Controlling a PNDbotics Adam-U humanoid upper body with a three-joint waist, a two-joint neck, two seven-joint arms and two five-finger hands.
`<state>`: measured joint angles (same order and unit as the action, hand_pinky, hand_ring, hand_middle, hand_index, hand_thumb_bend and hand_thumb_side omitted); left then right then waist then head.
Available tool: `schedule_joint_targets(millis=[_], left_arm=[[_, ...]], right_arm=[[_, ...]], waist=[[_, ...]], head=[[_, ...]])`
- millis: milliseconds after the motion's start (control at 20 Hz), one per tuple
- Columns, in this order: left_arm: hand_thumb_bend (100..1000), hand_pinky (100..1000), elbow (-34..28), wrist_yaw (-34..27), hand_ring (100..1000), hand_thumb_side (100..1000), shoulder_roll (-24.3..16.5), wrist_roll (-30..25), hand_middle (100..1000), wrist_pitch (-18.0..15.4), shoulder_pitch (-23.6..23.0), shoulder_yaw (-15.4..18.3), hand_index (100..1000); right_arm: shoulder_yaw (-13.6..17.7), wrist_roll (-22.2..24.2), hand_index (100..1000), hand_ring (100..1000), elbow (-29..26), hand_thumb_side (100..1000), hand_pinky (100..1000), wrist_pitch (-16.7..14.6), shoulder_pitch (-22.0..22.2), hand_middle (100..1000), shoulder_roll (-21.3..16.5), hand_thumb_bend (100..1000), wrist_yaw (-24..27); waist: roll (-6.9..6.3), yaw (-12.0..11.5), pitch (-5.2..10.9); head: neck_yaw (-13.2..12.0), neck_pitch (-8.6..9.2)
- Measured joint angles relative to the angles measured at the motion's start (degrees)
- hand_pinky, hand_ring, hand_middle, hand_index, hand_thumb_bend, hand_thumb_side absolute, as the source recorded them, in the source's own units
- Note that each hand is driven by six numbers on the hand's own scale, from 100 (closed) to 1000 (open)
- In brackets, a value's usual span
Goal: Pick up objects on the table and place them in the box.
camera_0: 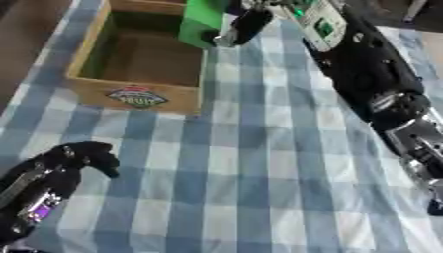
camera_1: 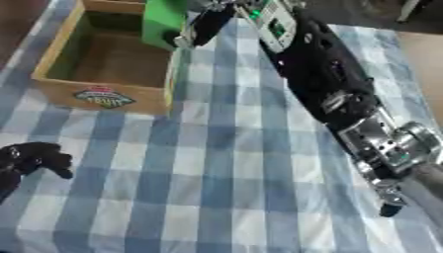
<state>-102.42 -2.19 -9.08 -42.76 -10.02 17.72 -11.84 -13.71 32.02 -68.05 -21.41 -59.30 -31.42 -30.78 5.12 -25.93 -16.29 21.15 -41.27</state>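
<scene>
A green box-shaped object (camera_0: 202, 21) hangs over the right wall of the wooden box (camera_0: 95, 89), at its far corner. My right hand (camera_0: 245, 25) reaches in from the upper right and has its fingers curled on the green object's right side. The wooden box stands open at the upper left, with a fruit label on its front wall; the floor that shows inside is bare. My left hand (camera_0: 82, 155) hovers near the lower left above the cloth, fingers curled, holding nothing.
A blue and white checked cloth (camera_0: 251, 163) covers the table. My right arm (camera_1: 346, 104) stretches along the right side from the lower right up to the box. Dark floor shows past the table's left edge.
</scene>
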Motion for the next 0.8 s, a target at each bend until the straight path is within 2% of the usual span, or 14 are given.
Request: schedule_joint_targets(millis=[200,400,600,800], left_arm=[[100,901,0.29,1.32,665,834,0.1,-0.73,675,-0.38,0.0,0.01,868],[100,902,0.61,2.04,666,842,0.55,-1.25,676,-0.74,0.08,0.01,867],[100,903,1.02,2.71,666,847,1.01,-1.8,676,-0.74,0.29,0.01,862],[100,904,1.51,3.22,667,848,1.15,-2.2,677,-0.72,0.37,0.01,857]], right_arm=[[0.54,-1.0,923,485,2.15,294,625,0.14,-0.26,778,1.08,100,-0.69],[1.14,-2.85,921,499,4.83,362,646,0.44,-0.35,775,2.53,100,-2.02],[1.31,-4.32,921,512,7.19,385,661,0.17,-0.16,780,3.78,100,-4.47],[1.26,-6.11,927,565,7.62,403,697,-0.9,-0.16,795,4.45,146,-8.05]], waist=[[0.06,-0.88,-0.79],[0.3,-1.89,-1.56],[0.61,-2.33,-1.86],[0.73,-2.46,-2.03]], head=[[1.56,0.07],[2.71,0.34],[3.27,0.58],[3.3,1.1]])
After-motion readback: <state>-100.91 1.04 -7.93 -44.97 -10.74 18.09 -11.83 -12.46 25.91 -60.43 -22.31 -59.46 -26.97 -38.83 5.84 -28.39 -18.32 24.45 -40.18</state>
